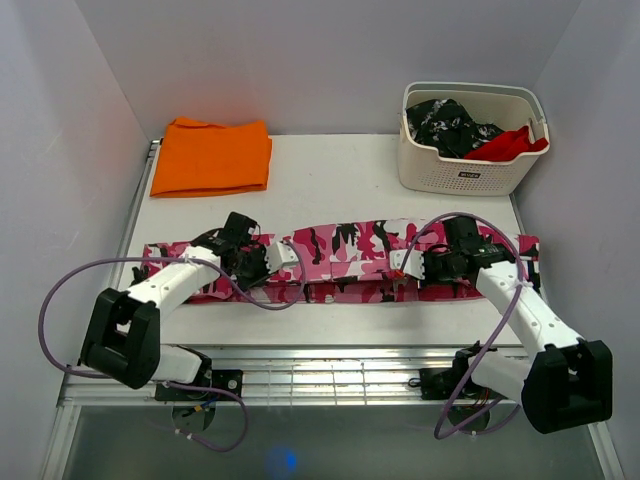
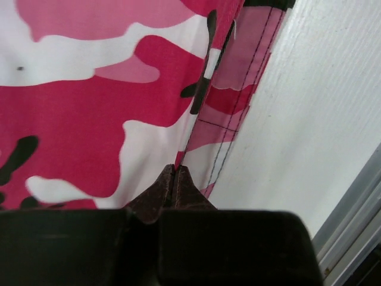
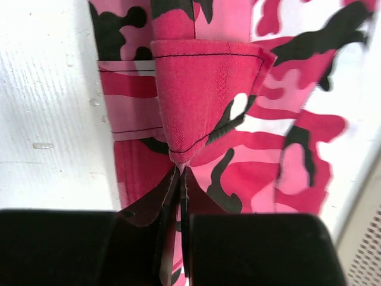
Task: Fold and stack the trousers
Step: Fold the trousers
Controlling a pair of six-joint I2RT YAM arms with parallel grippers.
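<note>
Trousers [image 1: 340,262] of long woven cloth, camouflage-printed in hot pink, pale pink, white and black, lie stretched in a flat band from left to right across the near half of a white table [image 1: 330,175].

The left gripper [image 1: 290,256] is moving just above the table, left of the band's middle. In its wrist view its dark jaws are closed tip to tip on a crease just beside a stitched seam, seemingly nipping the cloth. The right gripper [image 1: 398,266] is moving, holding the band raised right of its middle. Its jaws are clamped on a raised fold of hot pink cloth that peaks up from the tips.

A folded plain orange cloth [image 1: 212,156] lies at the far left corner. A cream plastic basket [image 1: 465,178] at the far right holds a black-and-white speckled garment [image 1: 445,125] and a red cloth [image 1: 510,145].

The trousers look light, limp and not slippery. They will probably sag and drag on the table wherever they are unsupported. Seams and hems, being thicker, seem the surest places to pinch, with both arms lifting evenly so the layers do not slide apart.
</note>
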